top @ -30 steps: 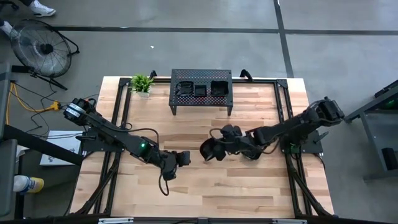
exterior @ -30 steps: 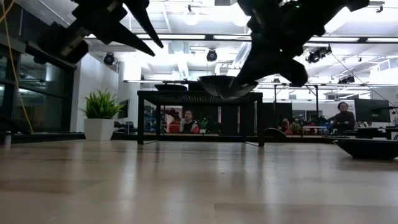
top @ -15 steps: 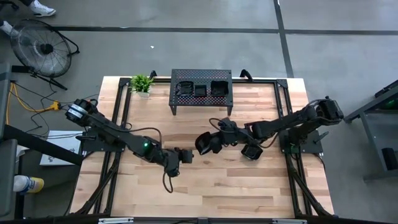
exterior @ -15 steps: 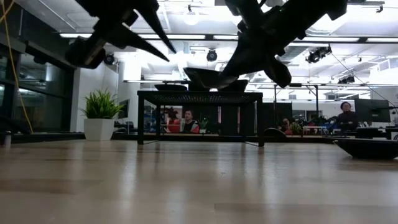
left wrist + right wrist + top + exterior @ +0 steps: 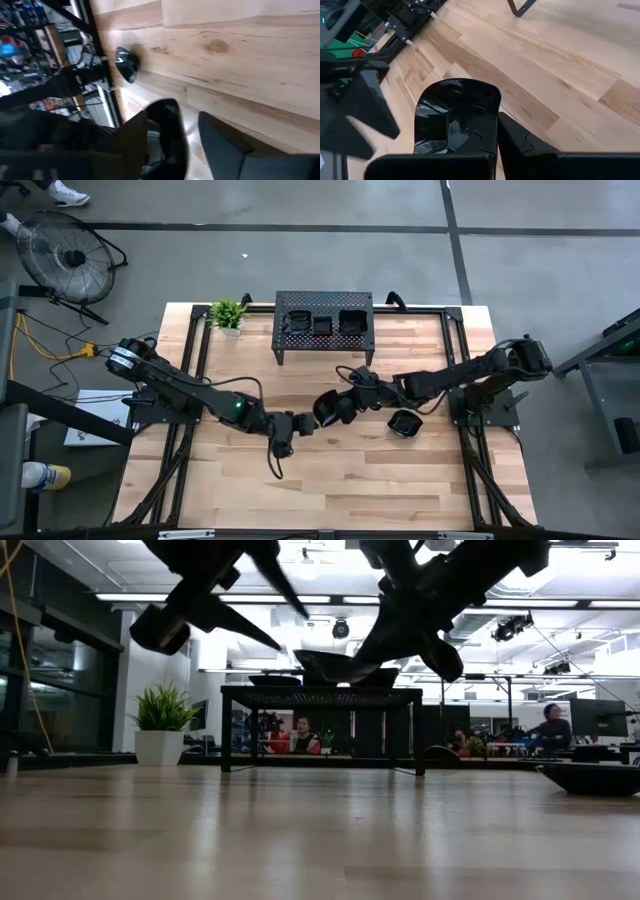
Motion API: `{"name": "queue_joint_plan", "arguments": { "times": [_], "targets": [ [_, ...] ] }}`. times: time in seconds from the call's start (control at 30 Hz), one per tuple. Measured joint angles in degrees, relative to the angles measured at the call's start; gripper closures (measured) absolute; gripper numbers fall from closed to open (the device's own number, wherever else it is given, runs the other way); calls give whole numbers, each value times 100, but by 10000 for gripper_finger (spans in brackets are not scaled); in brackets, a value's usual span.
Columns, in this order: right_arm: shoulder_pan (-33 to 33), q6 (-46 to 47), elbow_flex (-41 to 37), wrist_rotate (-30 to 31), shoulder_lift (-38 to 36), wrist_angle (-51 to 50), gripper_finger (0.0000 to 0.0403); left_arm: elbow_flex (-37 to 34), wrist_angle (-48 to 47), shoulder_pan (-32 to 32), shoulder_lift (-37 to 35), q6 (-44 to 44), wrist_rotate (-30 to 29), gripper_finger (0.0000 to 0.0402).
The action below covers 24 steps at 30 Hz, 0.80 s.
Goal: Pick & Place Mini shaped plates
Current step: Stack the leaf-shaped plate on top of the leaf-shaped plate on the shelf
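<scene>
The right tool (image 5: 341, 395) is clamped on a mini plate (image 5: 455, 117), holding it in the air above the tabletop (image 5: 340, 480), in front of the perforated stand (image 5: 323, 323) and close to the left tool (image 5: 296, 424). The left tool's fingers stand apart, with the plate's edge between them in the left wrist view, apparently set to take it over.

The plate looks glossy, hard and thin-walled: light to carry, stiff, probably slippery and likely to chip if dropped. The rim is the sensible place to pinch, one finger inside the bowl and one outside.

Another plate (image 5: 403, 423) lies on the tabletop, farther from the stand than the right tool. More plates (image 5: 322, 322) sit on the stand.
</scene>
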Motion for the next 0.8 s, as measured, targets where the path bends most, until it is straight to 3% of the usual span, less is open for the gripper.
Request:
{"name": "queue_joint_plan", "arguments": {
  "times": [0.23,0.67,0.8],
  "targets": [
    [-152,-95,0,-91,0,257,403,-5,8,177,116,32,-205,200],
    [-224,-230,0,-132,2,441,403,1,223,339,376,365,-447,201],
    [-226,-302,0,-132,2,437,403,0,274,339,378,365,-478,225]
  ]
}}
